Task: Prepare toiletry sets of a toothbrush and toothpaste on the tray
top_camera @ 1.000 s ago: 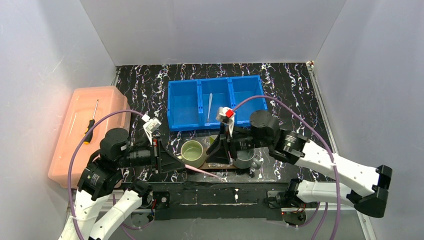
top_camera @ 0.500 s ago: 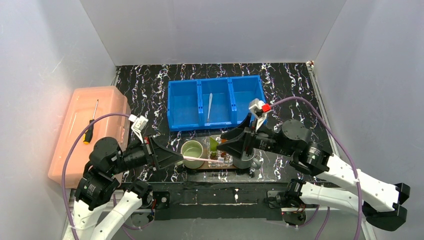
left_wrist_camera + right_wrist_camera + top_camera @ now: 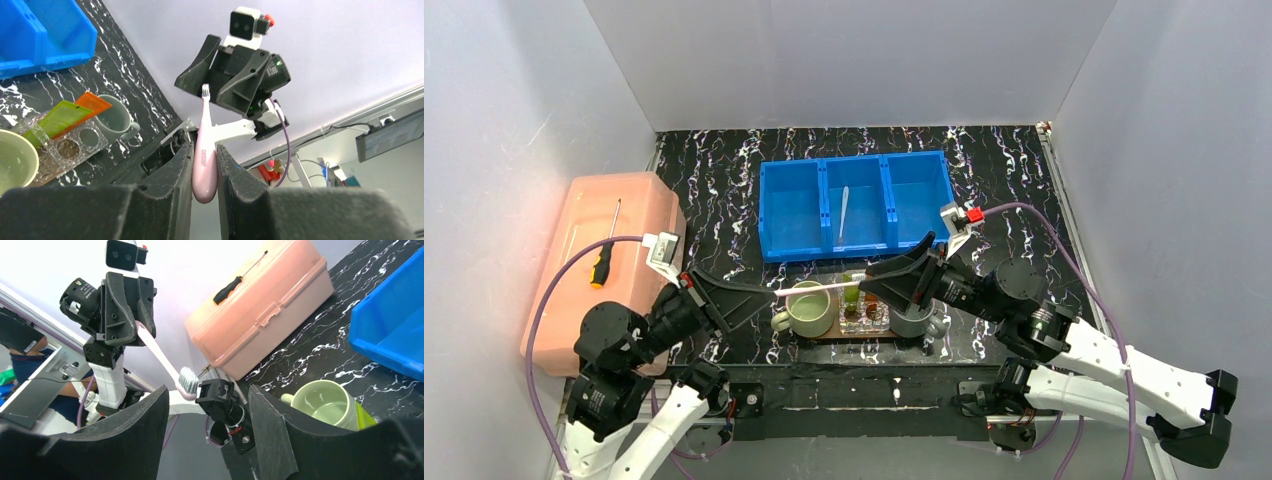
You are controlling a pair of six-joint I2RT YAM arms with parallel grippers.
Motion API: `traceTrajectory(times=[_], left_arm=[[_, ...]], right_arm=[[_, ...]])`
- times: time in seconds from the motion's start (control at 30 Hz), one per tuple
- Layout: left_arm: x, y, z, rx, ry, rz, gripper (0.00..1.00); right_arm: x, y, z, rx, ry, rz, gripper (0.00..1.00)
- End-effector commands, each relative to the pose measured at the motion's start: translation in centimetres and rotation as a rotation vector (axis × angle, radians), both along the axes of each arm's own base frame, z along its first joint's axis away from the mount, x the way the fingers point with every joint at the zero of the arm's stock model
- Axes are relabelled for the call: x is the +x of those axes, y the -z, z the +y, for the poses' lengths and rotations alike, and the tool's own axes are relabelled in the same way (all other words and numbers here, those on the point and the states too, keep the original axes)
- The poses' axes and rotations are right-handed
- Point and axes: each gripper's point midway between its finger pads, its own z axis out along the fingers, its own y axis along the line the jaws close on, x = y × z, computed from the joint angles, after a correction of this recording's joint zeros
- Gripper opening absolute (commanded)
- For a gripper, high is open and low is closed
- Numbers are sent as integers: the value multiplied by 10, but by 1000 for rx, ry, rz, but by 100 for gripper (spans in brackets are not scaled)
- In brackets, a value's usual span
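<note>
Left wrist: toothbrush [image 3: 205, 170] is gripped by left tool [image 3: 204, 152]; right tool [image 3: 207, 389] is spread wide, empty; second toothbrush [image 3: 844, 213], at 12 o'clock in bin [image 3: 794, 215], is unfetched.

Pale-green mug [image 3: 809, 308] sits just past left gripper [image 3: 766, 299] tips, btw the two grippers. Clear plastic holder [image 3: 866, 318] is right under right gripper [image 3: 869, 282] tips, just beside that mug. Grey mug [image 3: 914, 322] is under right gripper's fingers, partly hidden, handle showing. Blue 3-compartment bin [image 3: 804, 252] is beyond both grippers, apart. Salmon plastic box [image 3: 564, 300] is near, left of left gripper, w/ yellow-and-black-handled screwdriver [image 3: 607, 243] flat on its lid. Black marbled tabletop [image 3: 1004, 180] is under all.
</note>
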Motion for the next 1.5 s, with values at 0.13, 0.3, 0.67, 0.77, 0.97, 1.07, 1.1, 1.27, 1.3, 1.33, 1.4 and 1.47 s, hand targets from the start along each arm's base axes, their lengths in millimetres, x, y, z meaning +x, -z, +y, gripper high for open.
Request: traceTrajectory(times=[0.13, 0.3, 0.67, 0.77, 0.97, 1.07, 1.1, 1.27, 1.3, 1.33, 1.4, 1.47], left_arm=[[8, -14, 5, -82, -55, -37, 0], [9, -14, 5, -105, -63, -47, 0], [13, -11, 2, -120, -58, -49, 0], [15, -9, 1, -122, -53, -46, 0], [17, -3, 0, -121, -56, -46, 0], [17, 4, -1, -111, -51, -44, 0], [17, 6, -1, -107, -50, -39, 0], [20, 24, -2, -50, -55, 7, 21], [20, 26, -1, -38, -61, 6, 33], [20, 27, 0, -31, -66, 8, 40], [20, 30, 1, -15, -71, 15, 55], [19, 33, 1, -1, -72, 19, 67]], right_arm=[[-6, -43, -1, 259, -49, 36, 68], [-4, -48, 1, 306, -53, 62, 68], [2, -48, 6, 330, -46, 95, 58], [2, -49, 8, 337, -50, 99, 52], [3, -48, 10, 347, -56, 113, 35], [3, -48, 10, 351, -54, 112, 10], [3, -48, 10, 351, -54, 112, 6], [3, -45, 11, 329, -52, 110, 1], [4, -44, 10, 323, -48, 110, 1], [4, -44, 10, 322, -45, 107, 1], [4, -44, 8, 317, -39, 103, 1], [4, -45, 7, 308, -33, 93, 1]])
